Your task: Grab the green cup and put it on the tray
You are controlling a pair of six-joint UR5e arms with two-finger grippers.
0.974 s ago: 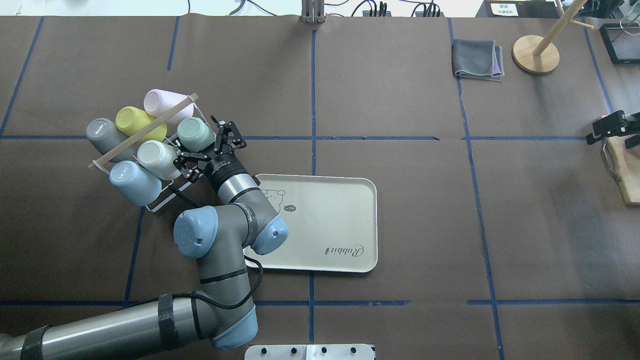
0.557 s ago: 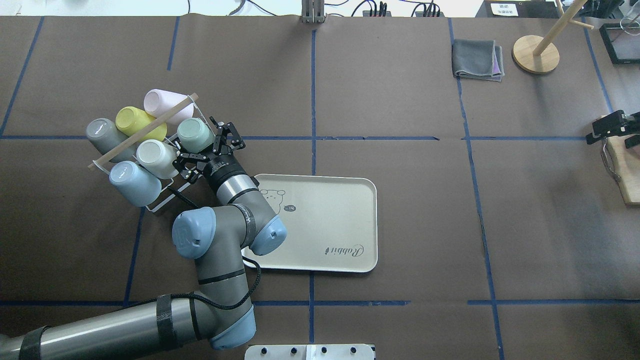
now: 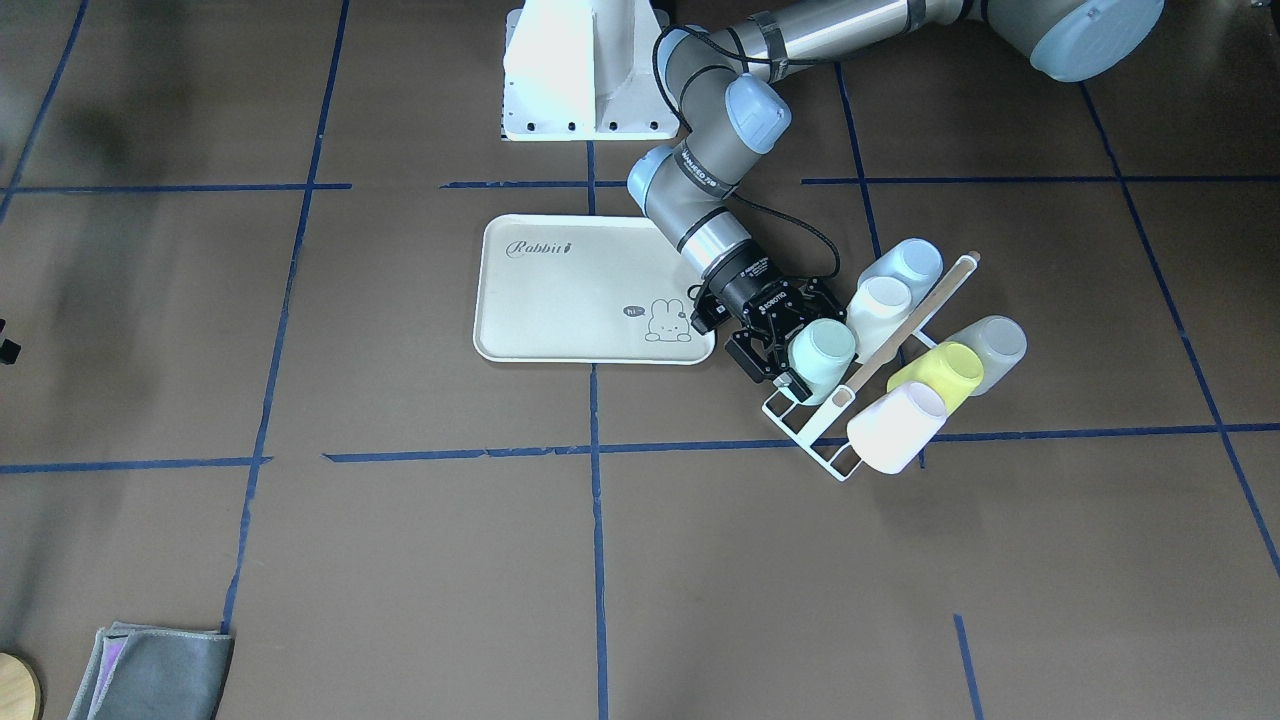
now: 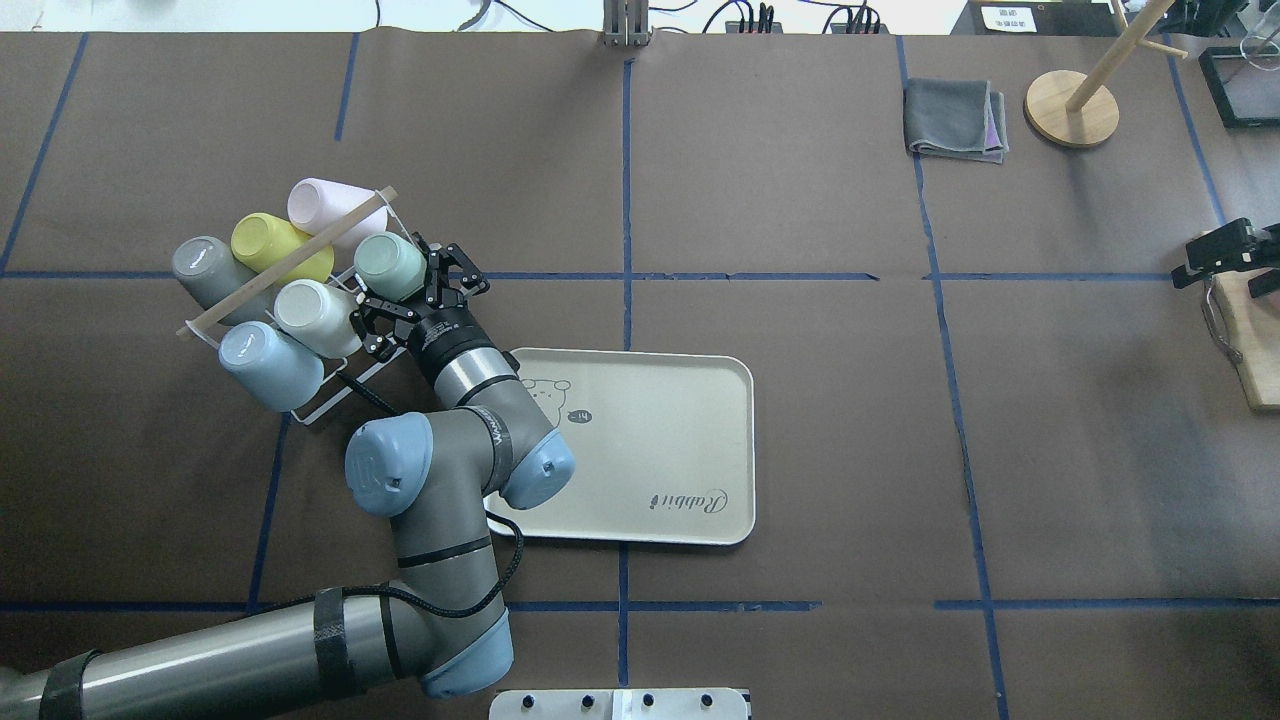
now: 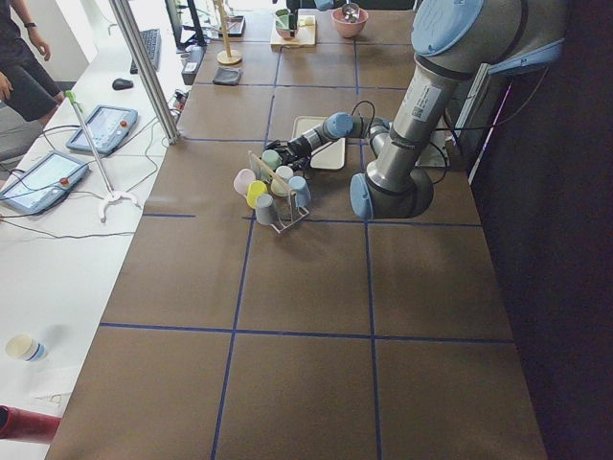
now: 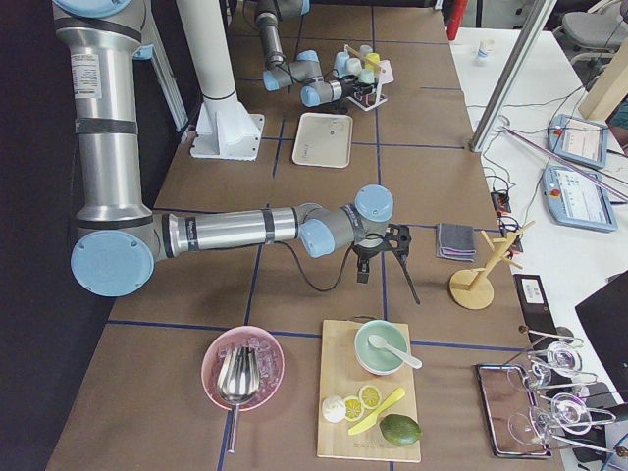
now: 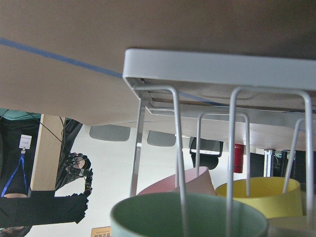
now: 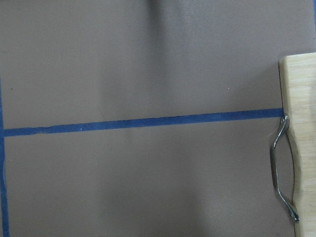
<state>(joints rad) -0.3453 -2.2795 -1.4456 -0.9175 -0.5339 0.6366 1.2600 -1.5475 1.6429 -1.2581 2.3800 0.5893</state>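
a: six cups hang on that wire rack (image 4: 312,408). which one is ours?

b: the green cup (image 4: 388,265), left of centre in the overhead view, on the rack's corner nearest the tray (image 4: 660,460). it sits tipped on a peg with its mouth toward the arm. the left wrist view shows a wire running up through that mouth.

a: and the left claw (image 4: 408,292)?

b: spread apart, one finger on each side of the cup, not visibly pressing on it.

a: so the grasp is the step in hand?

b: i'd judge so. it should close squarely on the cup's wall, and gently. the tumbler tapers, so a skewed pinch may let it slip out.

a: any neighbours to mind?

b: the cream cup (image 4: 315,315) is just beside it, and the lower finger goes between the two. keep that finger off the cream cup, and keep the claw off the wooden bar (image 4: 290,260).

a: then straight up?

b: better to slide it along the peg's line, toward the tip. otherwise the rack may tip or drag across the surface (image 4: 800,400). the tray lies just right of the rack, so the carry is short.

a: the right claw (image 4: 1222,255)?

b: far right edge of the overhead view, well apart from all this. its fingers are apart.
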